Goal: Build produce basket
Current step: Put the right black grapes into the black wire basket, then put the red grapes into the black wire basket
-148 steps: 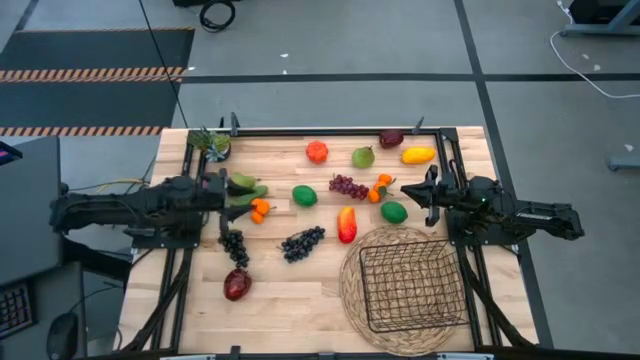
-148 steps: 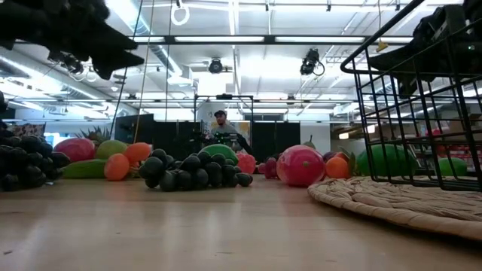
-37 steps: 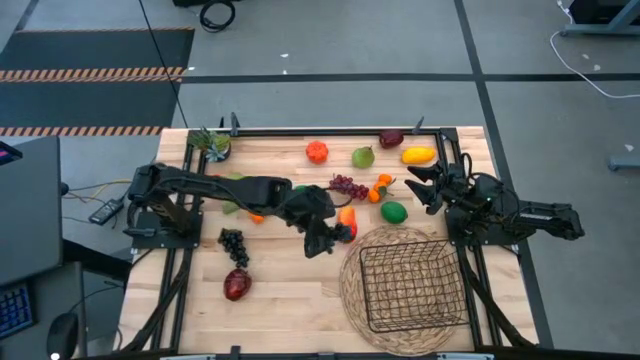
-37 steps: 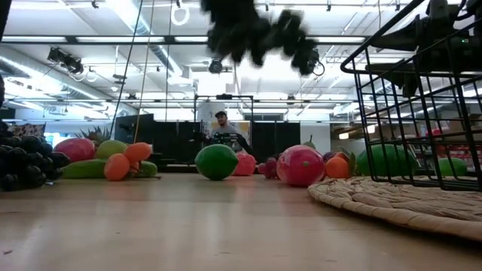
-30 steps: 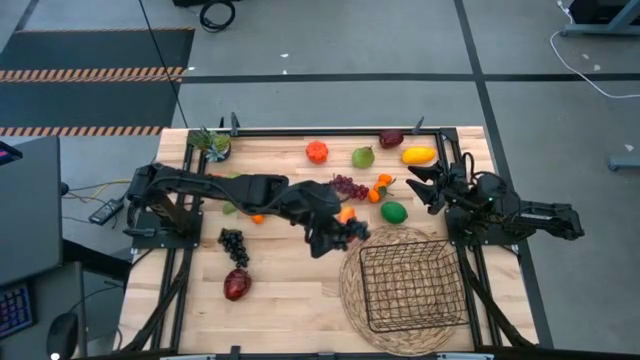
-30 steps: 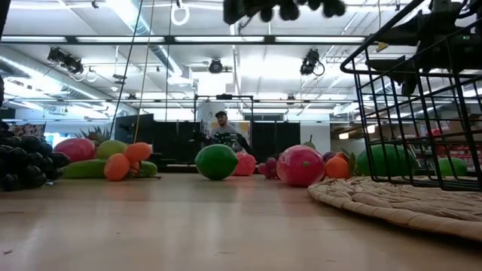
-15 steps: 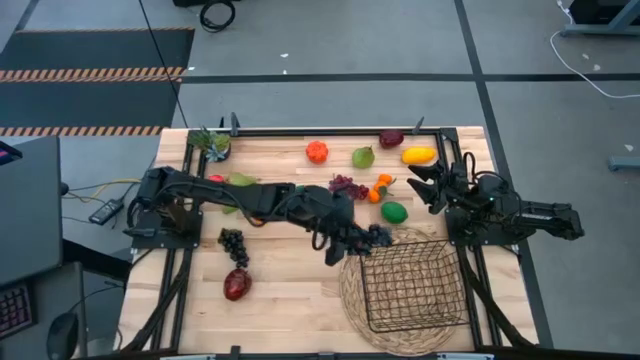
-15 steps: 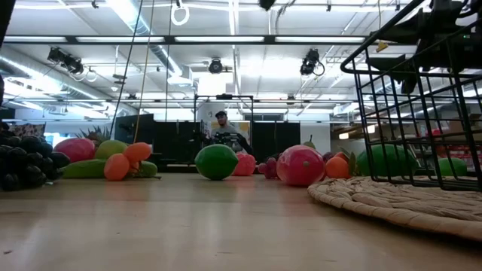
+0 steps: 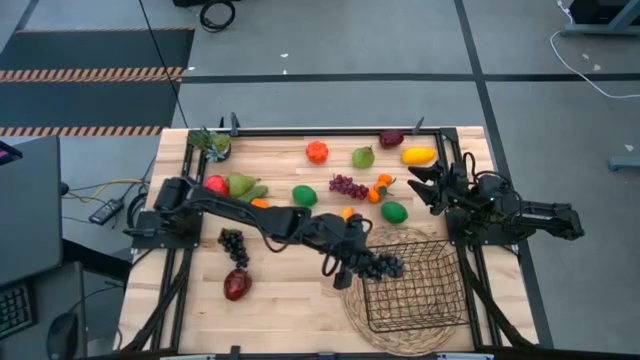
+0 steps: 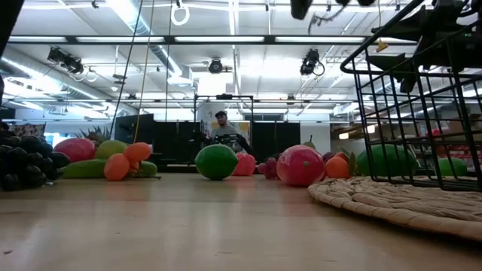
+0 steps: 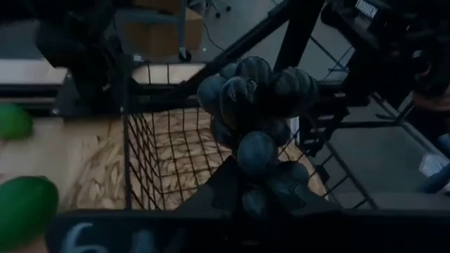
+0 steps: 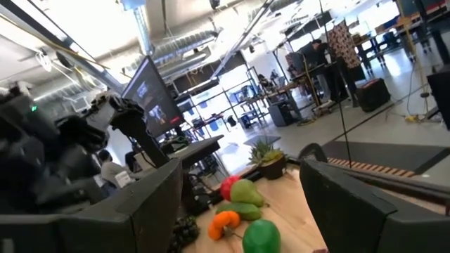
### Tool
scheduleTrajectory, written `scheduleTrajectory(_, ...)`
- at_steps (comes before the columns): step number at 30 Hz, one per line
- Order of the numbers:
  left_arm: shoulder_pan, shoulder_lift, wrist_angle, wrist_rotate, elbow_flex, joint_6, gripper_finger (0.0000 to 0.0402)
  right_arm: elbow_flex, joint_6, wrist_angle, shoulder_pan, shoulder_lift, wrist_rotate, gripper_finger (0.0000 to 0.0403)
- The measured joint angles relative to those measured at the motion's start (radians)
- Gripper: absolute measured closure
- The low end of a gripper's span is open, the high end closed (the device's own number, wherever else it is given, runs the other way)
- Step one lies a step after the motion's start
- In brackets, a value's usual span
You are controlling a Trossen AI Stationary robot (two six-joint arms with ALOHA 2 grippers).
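My left gripper [image 9: 366,259] is shut on a dark grape bunch [image 9: 386,266] and hangs over the left rim of the black wire basket [image 9: 420,290]. The basket stands on a round woven mat [image 9: 352,290] at the near right. In the left wrist view the bunch [image 11: 254,98] juts out past the fingers, with the basket's wire wall [image 11: 158,158] below it. My right gripper [image 9: 418,186] waits open at the table's right edge. More produce lies across the far half of the table. My left gripper pinches the grape bunch between its two fingers at the bunch's near end [image 11: 261,184]; the grapes hide the exact spot. The fingers come from the table's left, slanting a little down. The bunch sticks out ahead of them, lifted clear above the basket's left rim.
A green lime [image 9: 304,195], purple grapes [image 9: 348,186], a green fruit [image 9: 394,212], a yellow fruit [image 9: 418,155] and an orange one [image 9: 317,151] lie at the back. A second dark grape bunch [image 9: 233,243] and a dark red fruit [image 9: 237,285] lie near left.
My left gripper has carried the grape bunch toward the table's right and near edge and risen a little, from over the table's middle to over the basket's left rim. It has closed on the bunch and rolled somewhat.
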Motion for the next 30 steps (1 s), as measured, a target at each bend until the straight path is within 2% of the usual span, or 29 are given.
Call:
scheduleTrajectory(5,0.010,0.012,0.031,-0.020,0.000,0.033,0.0362,0.000,0.027,-0.008,0.000,0.001,-0.033,0.0112)
scheduleTrajectory(8,0.011,0.010,0.041,-0.024,0.000,0.077,0.0336,0.000,0.028,-0.008,0.000,0.000,-0.037,0.0112)
scheduleTrajectory(17,0.019,0.010,-0.016,-0.057,0.000,0.086,0.0160,0.000,0.026,-0.008,0.000,0.000,-0.043,0.0112)
scheduleTrajectory(20,0.024,0.006,-0.019,-0.061,0.000,0.086,0.0121,0.000,0.024,-0.008,0.000,0.000,-0.043,0.0112)
scheduleTrajectory(24,0.034,-0.002,-0.041,-0.060,0.000,0.089,0.0101,0.000,0.024,-0.008,0.000,0.000,-0.043,0.0112)
scheduleTrajectory(30,0.082,-0.089,-0.149,-0.061,-0.001,0.107,0.0113,0.000,0.059,-0.038,0.000,0.000,-0.081,0.0112)
